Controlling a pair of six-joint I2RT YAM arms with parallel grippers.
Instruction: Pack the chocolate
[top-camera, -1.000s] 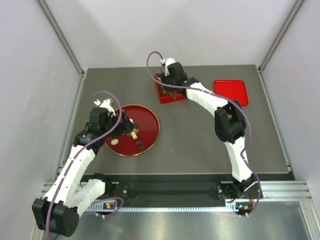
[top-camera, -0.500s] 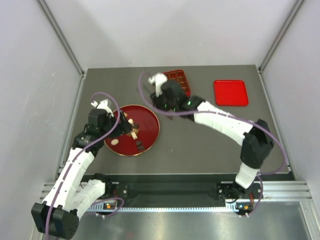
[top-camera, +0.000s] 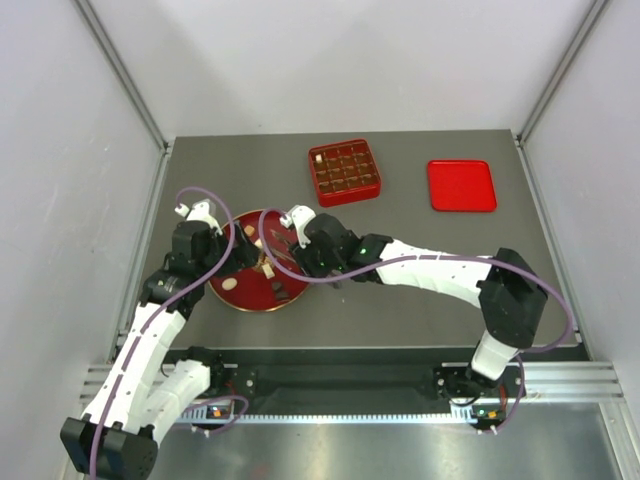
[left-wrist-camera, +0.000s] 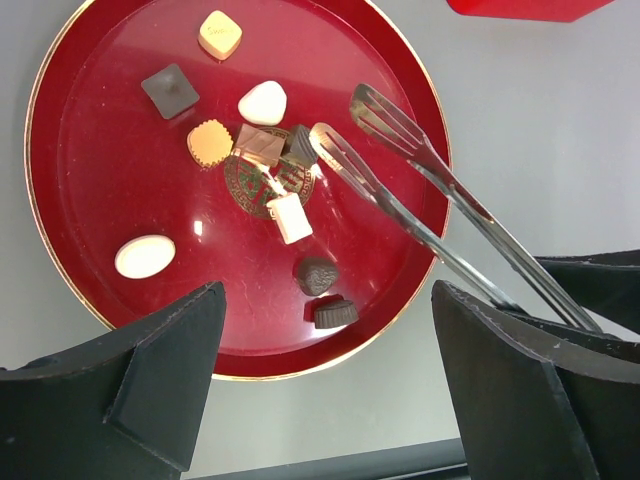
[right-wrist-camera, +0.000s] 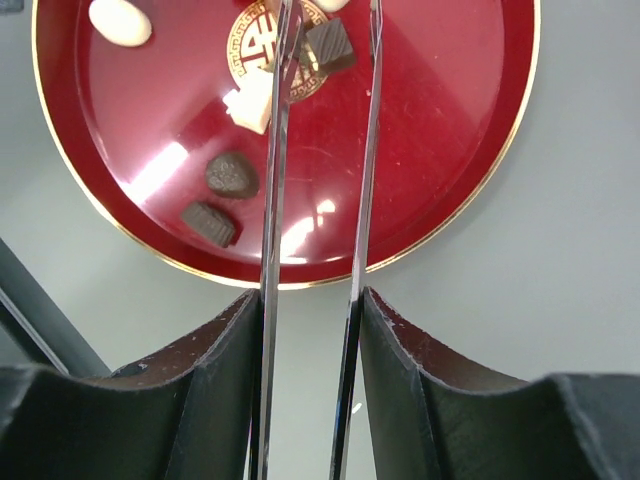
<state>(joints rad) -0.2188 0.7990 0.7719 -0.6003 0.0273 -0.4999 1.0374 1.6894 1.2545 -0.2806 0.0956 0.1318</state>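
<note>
Several chocolate pieces (left-wrist-camera: 263, 102), cream-white, tan and dark brown, lie on a round red plate (top-camera: 240, 303). My right gripper (right-wrist-camera: 310, 295) is shut on metal tongs (right-wrist-camera: 275, 200). The tong tips (left-wrist-camera: 335, 150) stand apart with nothing between them, above the plate's middle by a dark square piece (right-wrist-camera: 328, 47). My left gripper (left-wrist-camera: 328, 292) hangs open over the plate's near rim (left-wrist-camera: 250, 370), holding nothing. In the top view the left gripper (top-camera: 225, 255) is at the plate's left side and the right gripper (top-camera: 300, 262) at its right.
A square red box (top-camera: 344, 172) with compartments stands at the back middle, with a pale piece (top-camera: 317, 157) in one corner cell. A flat red lid (top-camera: 461, 185) lies to its right. Grey walls close in the table on both sides.
My right arm has swung with the tongs from the box at the back down to the round plate. The left arm has hardly moved.
</note>
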